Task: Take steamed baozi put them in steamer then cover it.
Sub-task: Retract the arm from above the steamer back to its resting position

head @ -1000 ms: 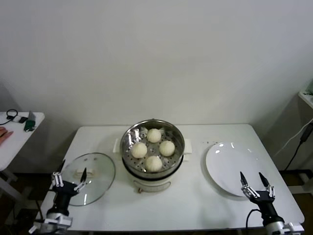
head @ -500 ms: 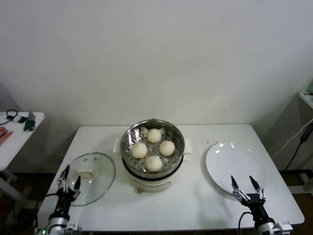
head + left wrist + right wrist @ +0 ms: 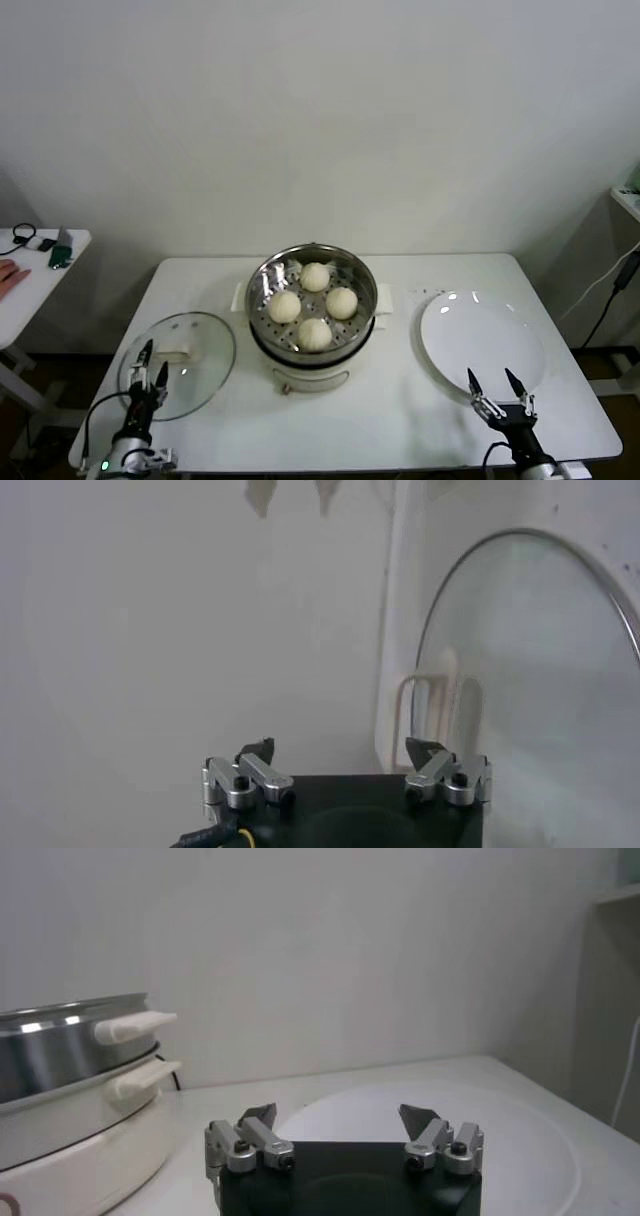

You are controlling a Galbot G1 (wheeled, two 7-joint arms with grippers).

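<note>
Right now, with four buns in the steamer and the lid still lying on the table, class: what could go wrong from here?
The round transparent glass lid lies flat near the white table's front-left edge; a nudge from the open left pincer might push it off. Its cream rectangular handle looks low, so a grip could slip. Lowered off-centre, it may sit crooked on the shiny steel steamer.

The scene is evenly and brightly lit from above. Small glare spots are seen on the white plate (image 3: 482, 345) and the steamer (image 3: 312, 300) rim. Only soft shadows are cast around the steamer. The wrist views are rendered hazy.
</note>
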